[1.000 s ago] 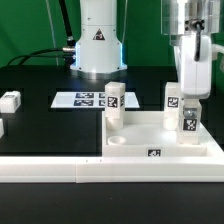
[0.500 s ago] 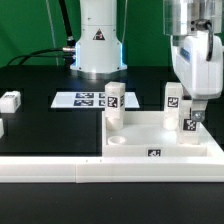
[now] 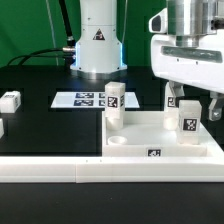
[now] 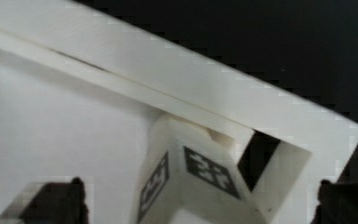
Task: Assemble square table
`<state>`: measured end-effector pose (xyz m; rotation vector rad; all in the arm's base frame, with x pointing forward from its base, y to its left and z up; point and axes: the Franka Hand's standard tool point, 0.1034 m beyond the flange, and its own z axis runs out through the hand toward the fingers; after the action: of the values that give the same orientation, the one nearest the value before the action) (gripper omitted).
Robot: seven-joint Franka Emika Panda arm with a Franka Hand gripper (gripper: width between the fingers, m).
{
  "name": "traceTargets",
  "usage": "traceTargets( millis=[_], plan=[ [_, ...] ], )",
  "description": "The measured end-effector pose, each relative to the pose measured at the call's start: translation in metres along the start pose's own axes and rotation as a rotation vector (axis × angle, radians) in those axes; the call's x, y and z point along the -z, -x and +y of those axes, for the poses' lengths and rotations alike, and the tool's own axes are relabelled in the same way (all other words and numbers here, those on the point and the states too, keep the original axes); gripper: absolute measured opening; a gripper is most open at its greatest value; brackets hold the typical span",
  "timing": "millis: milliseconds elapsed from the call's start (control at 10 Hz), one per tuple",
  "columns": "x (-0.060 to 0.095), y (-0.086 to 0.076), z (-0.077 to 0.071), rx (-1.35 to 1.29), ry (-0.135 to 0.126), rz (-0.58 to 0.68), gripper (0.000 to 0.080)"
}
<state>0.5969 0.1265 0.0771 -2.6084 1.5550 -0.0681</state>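
Overhead, the end effector is held apart above the tabletop; a black desk is backed by green.

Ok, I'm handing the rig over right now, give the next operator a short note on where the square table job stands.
Gripper: open, holding nothing, hanging over the near-right leg.
Tabletop: lies flat on the exterior view's right side, against the white border rail.
Done: three legs stand upright on the tabletop, the other two being the left leg and the far-right leg. How firmly they sit cannot be told.
Left: one loose leg lies at the exterior view's left and is yet to be fitted. The marker board stays put.
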Motion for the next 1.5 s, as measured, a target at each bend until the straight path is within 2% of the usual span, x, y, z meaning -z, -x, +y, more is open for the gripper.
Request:
traceTargets(
  millis=[200,400,600,700,900,1100,1500],
  plan=[
    [0.008,-0.014,0.0,0.21,0.003,-0.011,0.0649],
    [0.023,-0.025,0.003,0.481,0.037,-0.076,0.0649],
    [0.038,-0.034,0.008,0.666,0.029,-0.103,0.0649],
    [0.034,-0.034,0.01,0.711,0.026,-0.097,0.0649],
    [0.017,-0.015,0.003,0.725,0.022,-0.086,0.0649],
    [0.011,-0.003,-0.002,0.685,0.022,-0.079,0.0649],
    [0.006,-0.002,-0.002,0.681,0.016,-0.059,0.0649]
  ],
)
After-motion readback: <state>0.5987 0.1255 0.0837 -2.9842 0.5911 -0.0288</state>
